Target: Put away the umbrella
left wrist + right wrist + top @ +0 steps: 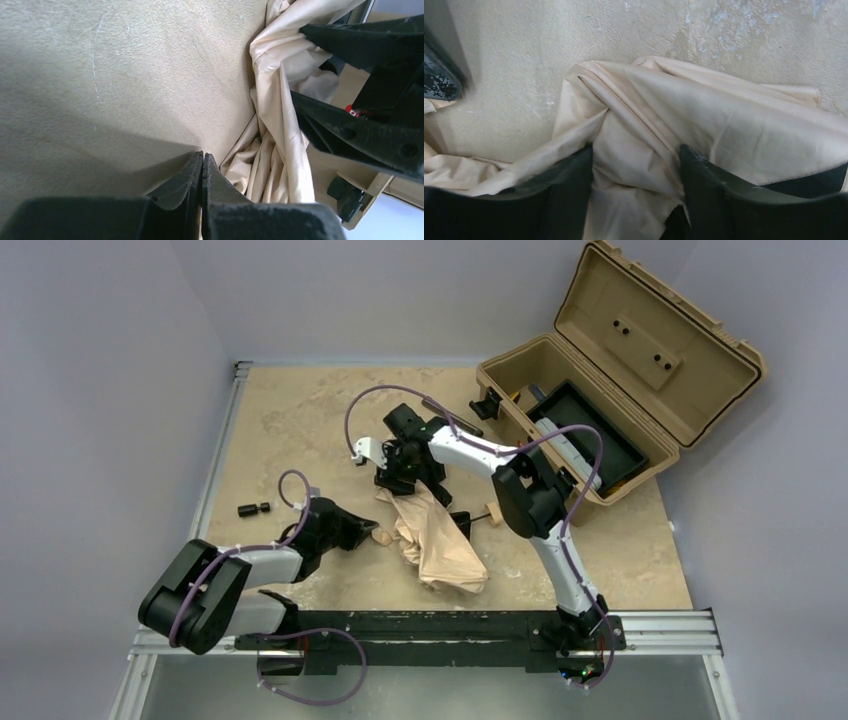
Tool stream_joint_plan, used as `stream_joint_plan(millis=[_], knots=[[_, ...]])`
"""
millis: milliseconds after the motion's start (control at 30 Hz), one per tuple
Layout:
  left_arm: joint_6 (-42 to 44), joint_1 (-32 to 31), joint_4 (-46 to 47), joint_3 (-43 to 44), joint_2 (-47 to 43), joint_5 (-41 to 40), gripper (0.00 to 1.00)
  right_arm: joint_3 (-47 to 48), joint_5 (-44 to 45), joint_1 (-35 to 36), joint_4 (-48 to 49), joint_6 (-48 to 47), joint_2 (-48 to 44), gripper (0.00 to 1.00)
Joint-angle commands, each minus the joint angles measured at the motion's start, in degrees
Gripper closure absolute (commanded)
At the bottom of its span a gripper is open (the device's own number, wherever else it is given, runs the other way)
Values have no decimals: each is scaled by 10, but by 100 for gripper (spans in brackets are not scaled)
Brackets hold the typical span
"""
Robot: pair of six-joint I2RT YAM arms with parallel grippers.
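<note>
1. Top external view: the umbrella (440, 545) lies as a crumpled beige heap on the tabletop (290, 420), outside the case (650, 350) and just off its front wall. The case's lid is up. The right claw (398, 468) sits on the heap's edge. The left claw (365, 533) is at the heap's side away from the case. I judge the step to be gathering the loose canopy, with nothing stowed yet. The tabletop is mottled and sandy, edged by metal rails, and the walls are plain and pale. A small black piece (253, 509) lies far from the case.

2. Left wrist view: the left claw (202, 161) is clenched on a bit of the cloth, its tips low over bare tabletop on the umbrella's (280, 125) side away from the case. The right claw (300, 62) reaches into the folds from the case side.

3. Right wrist view: the right claw (636, 170) is released, its jaws standing apart on either side of a raised fold of the umbrella (724, 115). I cannot tell whether they already press the cloth. The next move calls for a firm pinch on that fold, then a lift toward the case without the cloth slipping.
</note>
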Motion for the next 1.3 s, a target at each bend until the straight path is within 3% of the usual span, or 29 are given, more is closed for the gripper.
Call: stream_joint_plan(millis=[0, 67, 167, 567, 833, 1133, 1267], knots=[[21, 5, -17, -8, -35, -14, 100, -1, 32, 3, -5, -6, 28, 57], [26, 5, -24, -9, -43, -16, 100, -14, -3, 3, -2, -20, 18, 78], [27, 5, -27, -9, -41, -19, 100, -56, -51, 3, 11, -34, -18, 99], [24, 5, -14, 12, -9, -20, 100, -273, -261, -28, 144, -104, -292, 100], [49, 14, -22, 57, 25, -4, 100, -368, -296, -28, 157, -102, -396, 100], [90, 21, -41, 154, 86, 45, 100, -417, -318, -24, 49, -179, -459, 100], [95, 22, -62, 178, 115, 61, 100, -434, -322, -24, 86, -153, -513, 100]])
